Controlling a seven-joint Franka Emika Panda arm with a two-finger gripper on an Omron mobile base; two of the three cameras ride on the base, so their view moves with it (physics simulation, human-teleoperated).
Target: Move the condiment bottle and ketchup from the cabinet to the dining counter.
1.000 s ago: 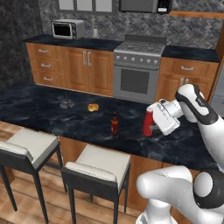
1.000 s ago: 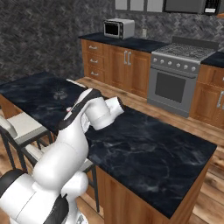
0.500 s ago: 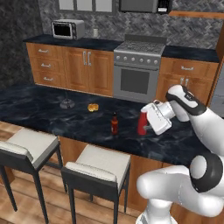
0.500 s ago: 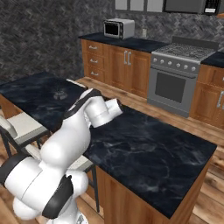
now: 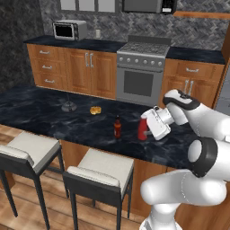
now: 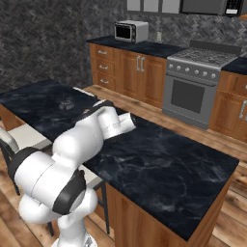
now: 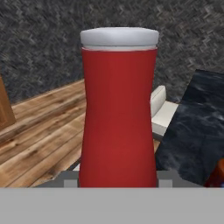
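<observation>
Pincer (image 5: 147, 128) closed on ketchup (image 5: 143, 129), holding the red bottle upright just over the dining desk (image 5: 45, 114), near its front edge. In the hand view ketchup (image 7: 118, 113) sits close between the tips, pale top up. Condiment bottle (image 5: 117, 127) stands upright on the desk just left of ketchup, apart from it. Small yellow item (image 5: 95, 110) and a grey dish (image 5: 68, 107) lie farther left. Two stools (image 5: 101, 168) stand below the desk edge.

The ketchup (image 7: 118, 109) is between the gripper's fingertips; its base is cut off.
</observation>
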